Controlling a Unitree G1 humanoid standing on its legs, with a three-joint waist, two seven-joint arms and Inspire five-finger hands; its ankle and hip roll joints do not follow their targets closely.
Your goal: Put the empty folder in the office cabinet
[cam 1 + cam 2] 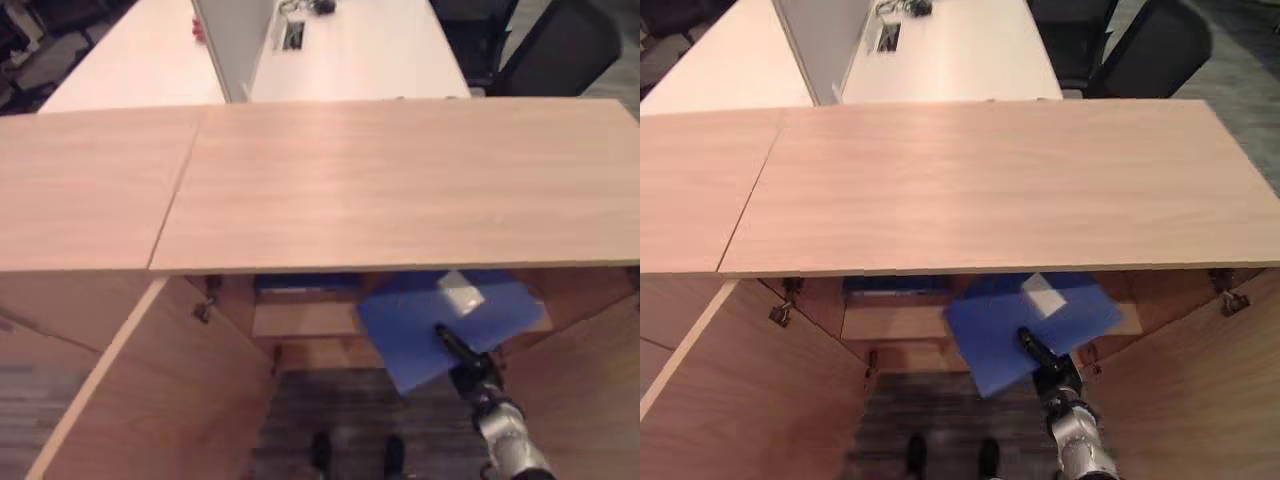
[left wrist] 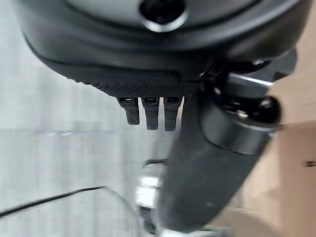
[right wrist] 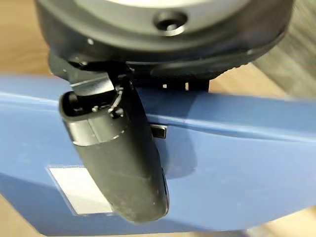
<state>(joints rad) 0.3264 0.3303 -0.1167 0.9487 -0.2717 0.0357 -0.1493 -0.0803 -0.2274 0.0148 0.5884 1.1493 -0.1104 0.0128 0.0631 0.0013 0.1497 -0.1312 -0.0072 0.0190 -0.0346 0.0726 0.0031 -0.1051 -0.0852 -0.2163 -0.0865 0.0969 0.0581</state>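
Under the near edge of the wooden cabinet top [image 1: 400, 180], my right hand [image 1: 462, 358] has the blue folder [image 1: 420, 320] at the open cabinet's mouth, doors [image 1: 150, 400] swung wide. Right wrist view: thumb [image 3: 118, 163] pressed on the folder's face, fingers underneath, so it's pinched. Left wrist view: my left hand [image 2: 207, 163] dangles loose, holding nothing.

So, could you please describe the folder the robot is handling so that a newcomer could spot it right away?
Start at the wide wooden cabinet and look beneath its front edge, where the doors stand open. There the right hand pinches a flat blue folder, held partly inside the opening above a wooden shelf. Its bright blue colour and white label set it apart from the surrounding wood.
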